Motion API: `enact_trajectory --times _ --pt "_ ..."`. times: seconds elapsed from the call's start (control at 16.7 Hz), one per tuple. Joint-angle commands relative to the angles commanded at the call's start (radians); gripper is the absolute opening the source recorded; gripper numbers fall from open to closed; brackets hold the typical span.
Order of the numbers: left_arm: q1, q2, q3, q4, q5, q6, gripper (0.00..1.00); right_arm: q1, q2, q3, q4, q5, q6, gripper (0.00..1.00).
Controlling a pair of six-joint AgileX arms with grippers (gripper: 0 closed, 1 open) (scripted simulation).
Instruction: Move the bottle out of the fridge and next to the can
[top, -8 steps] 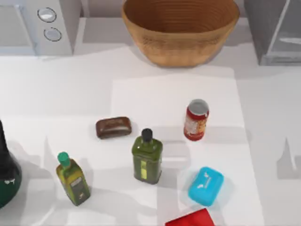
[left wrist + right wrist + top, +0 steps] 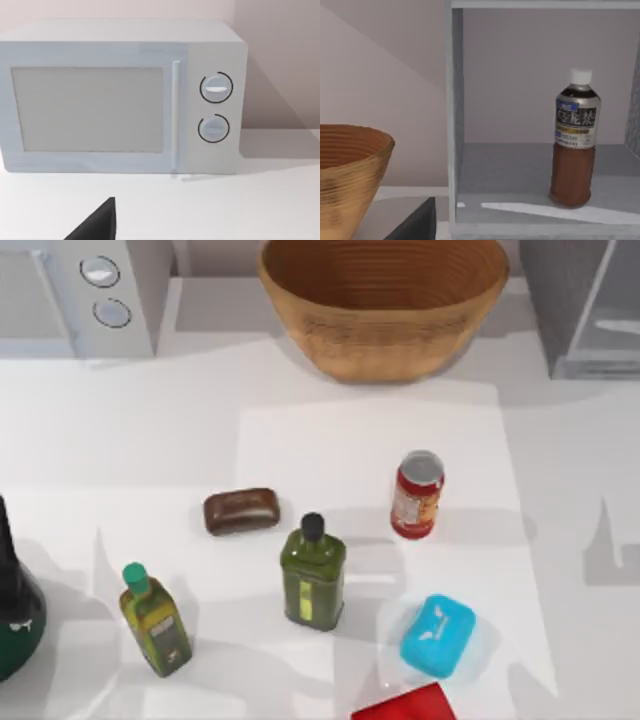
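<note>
Inside the fridge [image 2: 530, 175], upright on its floor: the bottle [image 2: 574, 145], likely rigid, smooth, fairly heavy with liquid; best gripped around the bare body below the label. The can [image 2: 417, 494] stands mid-table. Jaw state of either gripper: cannot tell.

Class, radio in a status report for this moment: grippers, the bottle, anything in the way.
Gripper fingers: cannot tell. Bottle upright inside open fridge, untouched. Can mid-table; olive-green bottle and blue soap stand near it.
</note>
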Motion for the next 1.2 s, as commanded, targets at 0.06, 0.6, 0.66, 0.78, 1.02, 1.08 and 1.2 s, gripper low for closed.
enact_trajectory --times 0.06,0.6,0.66,0.78,1.02,1.08,1.2 --pt "0.000 0.000 0.000 0.000 0.000 0.000 1.00 -0.010 0.074 0.044 0.045 -0.009 0.001 1.00" --pt "0.000 0.000 0.000 0.000 0.000 0.000 1.00 -0.121 1.101 0.506 0.521 -0.110 0.007 1.00" --pt "0.000 0.000 0.000 0.000 0.000 0.000 1.00 -0.133 1.222 0.556 0.572 -0.121 0.008 1.00" --pt "0.000 0.000 0.000 0.000 0.000 0.000 1.00 -0.157 1.440 0.651 0.669 -0.141 0.008 1.00" --pt "0.000 0.000 0.000 0.000 0.000 0.000 1.00 -0.194 1.753 0.806 0.829 -0.173 0.008 1.00" --pt "0.000 0.000 0.000 0.000 0.000 0.000 1.00 -0.201 1.805 0.835 0.859 -0.179 0.008 1.00" --pt "0.000 0.000 0.000 0.000 0.000 0.000 1.00 -0.210 1.877 0.876 0.901 -0.187 0.008 1.00"
